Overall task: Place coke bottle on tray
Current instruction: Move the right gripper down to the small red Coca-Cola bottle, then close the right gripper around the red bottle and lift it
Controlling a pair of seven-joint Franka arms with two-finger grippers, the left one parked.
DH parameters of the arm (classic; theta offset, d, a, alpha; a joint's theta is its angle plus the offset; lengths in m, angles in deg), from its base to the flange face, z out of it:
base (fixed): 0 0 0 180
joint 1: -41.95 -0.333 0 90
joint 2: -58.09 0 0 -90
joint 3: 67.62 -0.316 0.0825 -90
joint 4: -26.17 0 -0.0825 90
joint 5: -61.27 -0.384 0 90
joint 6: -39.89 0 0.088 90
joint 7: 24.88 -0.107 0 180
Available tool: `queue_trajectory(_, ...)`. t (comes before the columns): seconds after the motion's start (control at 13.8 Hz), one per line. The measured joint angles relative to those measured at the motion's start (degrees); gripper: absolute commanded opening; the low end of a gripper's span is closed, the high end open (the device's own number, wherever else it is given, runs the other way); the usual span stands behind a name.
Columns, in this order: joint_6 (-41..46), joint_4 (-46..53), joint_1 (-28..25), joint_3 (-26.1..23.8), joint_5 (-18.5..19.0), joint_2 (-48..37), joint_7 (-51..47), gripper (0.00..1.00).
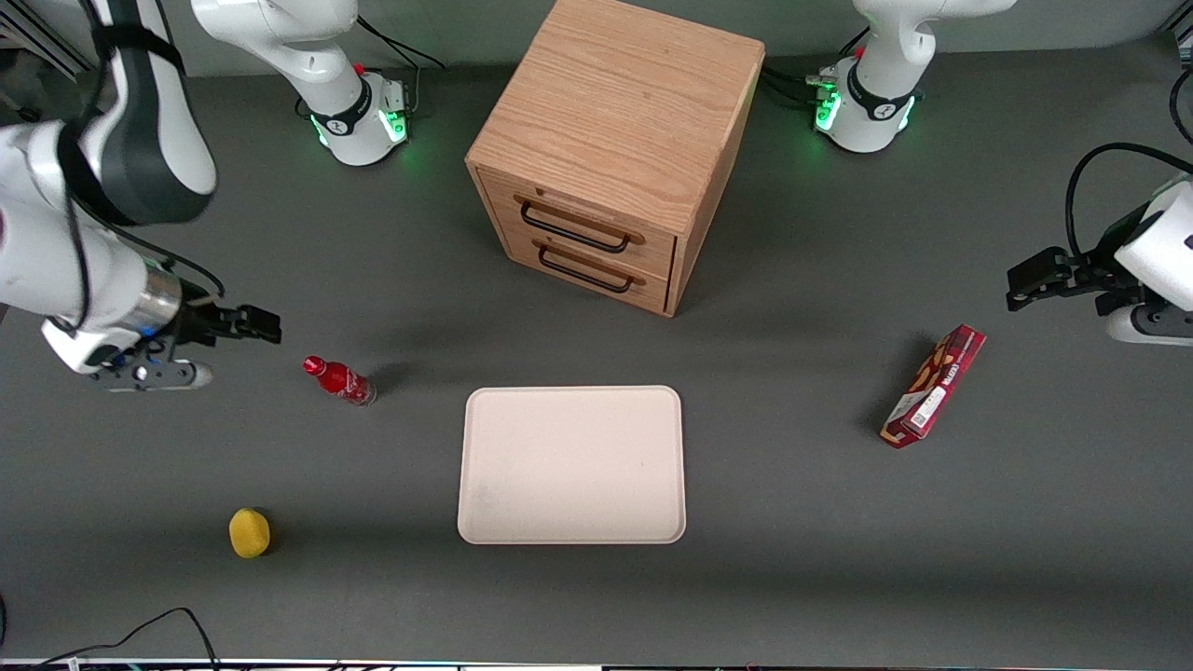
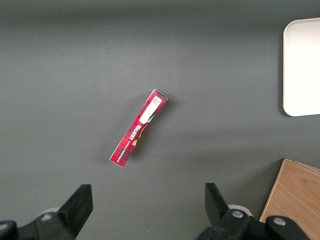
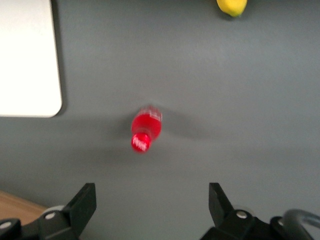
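So my arm's hanging out at the working end of the surface (image 1: 792,578), and my fingers (image 3: 152,200) are spread wide with nothing in them. The coke bottle (image 1: 339,380) stands near them, apart from them, between my fingers and the tray (image 1: 571,465); its label script isn't readable. The red snack box (image 2: 138,128) reads "Walkers", I think.

Red-capped coke bottle (image 1: 339,380) upright on table, beside empty cream tray (image 1: 572,465), apart

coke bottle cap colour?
Red, on the coke bottle, clearest in the front view. The gripper hovers open beside it.
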Motion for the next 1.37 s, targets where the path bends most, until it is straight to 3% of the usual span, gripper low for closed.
queue_trajectory(0.58,-21.9,-13.8,-0.2,-2.0,0.0,2.0,0.1,0.98)
queue_trajectory(0.72,-24.7,-16.1,-0.2,-2.0,0.0,1.9,0.1,0.86)
queue_trajectory(0.8,-25.8,-17.0,-0.2,-2.0,0.0,1.9,0.1,0.73)
queue_trajectory(1.01,-26.7,-18.0,-0.2,-2.0,0.0,1.5,0.1,0.11)
queue_trajectory(1.08,-26.7,-18.0,-0.2,-2.0,0.0,1.2,0.1,0.0)
queue_trajectory(1.37,-26.2,-18.2,-0.2,-2.0,0.2,0.0,0.1,0.0)
